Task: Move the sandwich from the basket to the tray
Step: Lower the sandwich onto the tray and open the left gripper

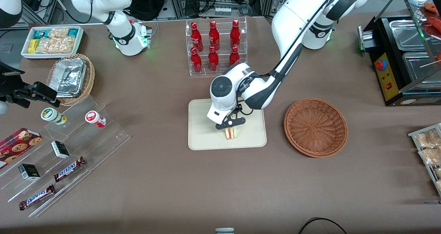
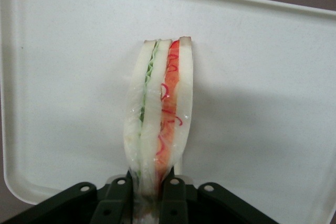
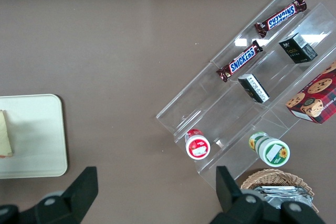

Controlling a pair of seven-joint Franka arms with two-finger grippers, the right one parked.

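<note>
You have the gripper point(image 1: 231, 124) low over the tray point(image 1: 203, 137), its jaws closed on the sandwich point(image 1: 231, 133), which stands on edge with its green and red filling layers showing. The sandwich's lower edge sits at the tray surface; contact cannot be confirmed. The basket point(image 1: 315, 127) beside the tray, toward the working arm's end, holds nothing.

Claw point(image 1: 231, 128) over tray point(image 1: 203, 137), gripping upright sandwich point(image 1: 231, 133) at tray's surface. Basket point(image 1: 315, 127) beside tray, toward working arm's end of counter point(image 1: 220, 192).
</note>
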